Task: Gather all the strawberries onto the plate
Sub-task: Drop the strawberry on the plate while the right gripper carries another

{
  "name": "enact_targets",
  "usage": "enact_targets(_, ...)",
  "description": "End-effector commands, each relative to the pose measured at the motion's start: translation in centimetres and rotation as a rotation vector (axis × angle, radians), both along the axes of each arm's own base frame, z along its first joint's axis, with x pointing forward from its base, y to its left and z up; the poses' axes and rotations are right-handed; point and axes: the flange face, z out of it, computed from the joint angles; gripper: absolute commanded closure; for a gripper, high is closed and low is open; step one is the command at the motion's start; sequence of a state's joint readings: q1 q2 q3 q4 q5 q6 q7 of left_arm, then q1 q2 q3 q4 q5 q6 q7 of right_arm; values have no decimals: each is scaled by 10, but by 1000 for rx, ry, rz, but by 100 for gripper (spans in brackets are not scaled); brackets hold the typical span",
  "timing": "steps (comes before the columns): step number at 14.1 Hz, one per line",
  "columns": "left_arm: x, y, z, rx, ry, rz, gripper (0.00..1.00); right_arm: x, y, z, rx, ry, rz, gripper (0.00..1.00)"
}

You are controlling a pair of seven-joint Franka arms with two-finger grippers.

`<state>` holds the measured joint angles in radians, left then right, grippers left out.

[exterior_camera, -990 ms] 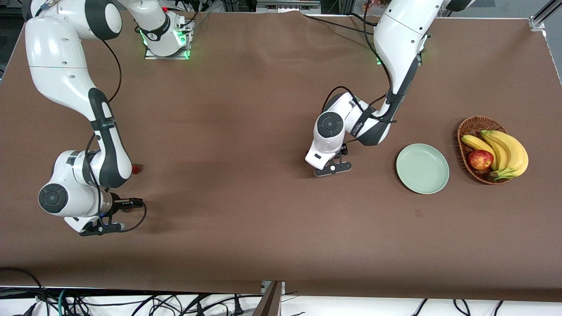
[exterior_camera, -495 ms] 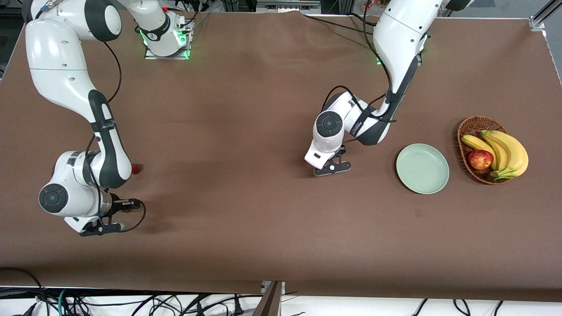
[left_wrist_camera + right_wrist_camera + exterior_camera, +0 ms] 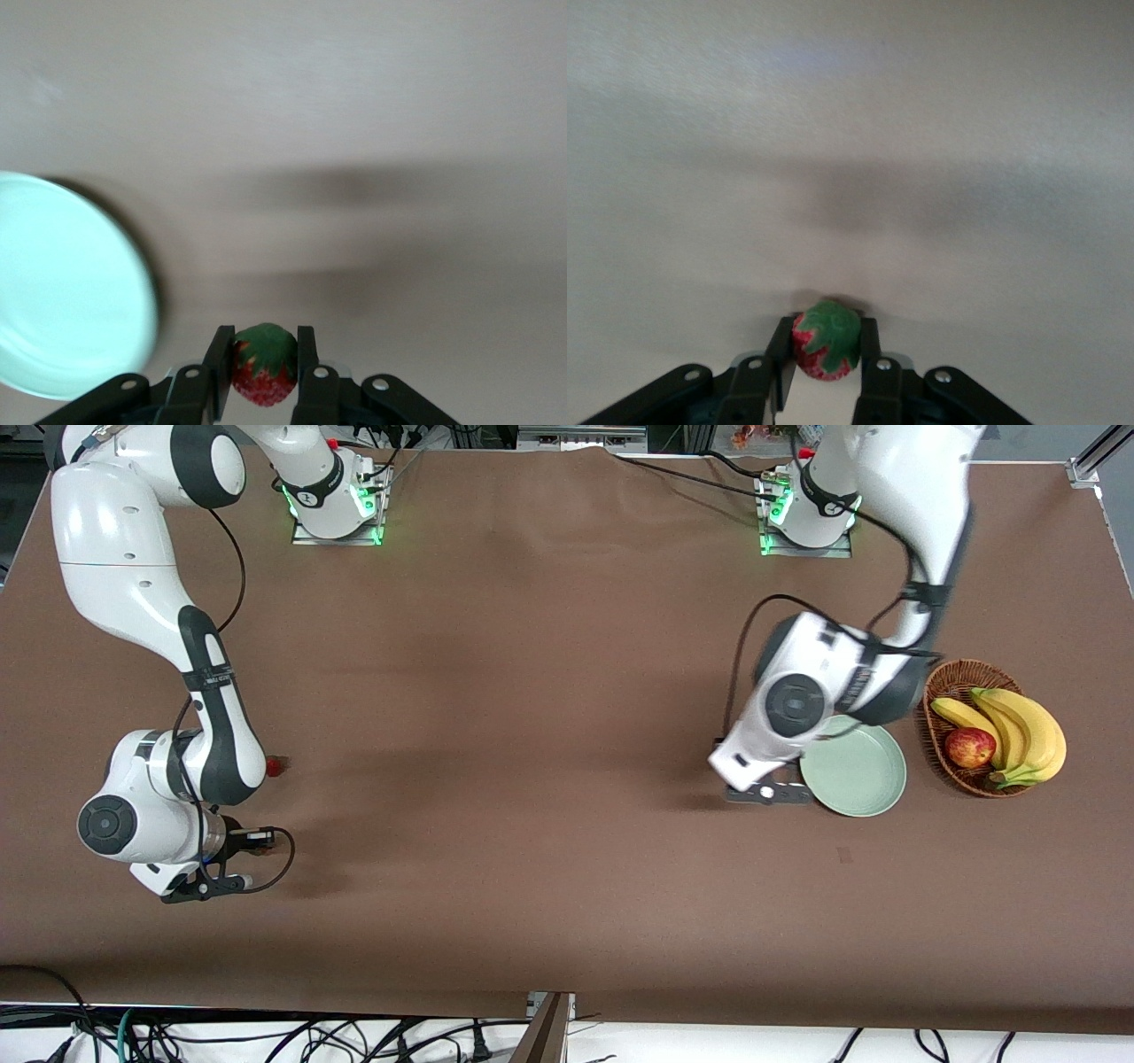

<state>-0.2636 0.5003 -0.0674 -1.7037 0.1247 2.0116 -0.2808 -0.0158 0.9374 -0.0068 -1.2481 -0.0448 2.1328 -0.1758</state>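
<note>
The left claw (image 3: 263, 376) is clamped on a strawberry (image 3: 263, 365), green cap showing between the fingers; it hangs over the bench (image 3: 532, 691) just beside the mint-green plate (image 3: 864, 779), at the plate's edge toward the right arm's end; the right claw (image 3: 826, 354) is closed on a second strawberry (image 3: 826, 341) low over the brown cloth at the right arm's end; a third strawberry (image 3: 275, 765) lies on the cloth beside the right arm's forearm — well apart from the plate; next to the plate stands a wicker basket (image 3: 952, 677) with bananas (image 3: 1028, 731) and a red apple (image 3: 969, 747).
</note>
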Motion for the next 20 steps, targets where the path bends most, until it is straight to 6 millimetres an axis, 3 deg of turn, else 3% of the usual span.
enact_targets(1, 12, 73, 5, -43, 50, -201, 92, 5, 58, 25, 53, -31, 61, 95)
enact_targets(3, 23, 136, -1, -108, 78, -370, 90, 4, 109, 32, 83, -49, 41, 95)
enact_targets(7, 29, 196, -36, -182, 60, -521, 90, -14, 231, 44, 130, -60, -115, 95)
enact_targets(9, 21, 207, -55, -192, 49, -551, 90, -22, 287, 61, 163, -108, -171, 95)
enact_targets(12, 0, 209, -88, -190, -1, -555, 86, -60, 391, 64, 232, -158, -250, 95)
enact_targets(13, -1, 208, -89, -189, -4, -558, 77, -80, 433, 63, 263, -172, -293, 95)
enact_targets(14, -1, 208, -88, -189, -4, -558, 25, -101, 470, 62, 291, -180, -329, 95)
enact_targets(15, 0, 209, -85, -188, -6, -558, 0, -120, 499, 62, 319, -185, -362, 95)
enact_targets(18, 2, 209, -61, -180, -12, -558, 0, -175, 571, 55, 390, -195, -351, 95)
enact_targets(20, 3, 208, -41, -175, -16, -550, 0, -213, 610, 34, 446, -210, -303, 94)
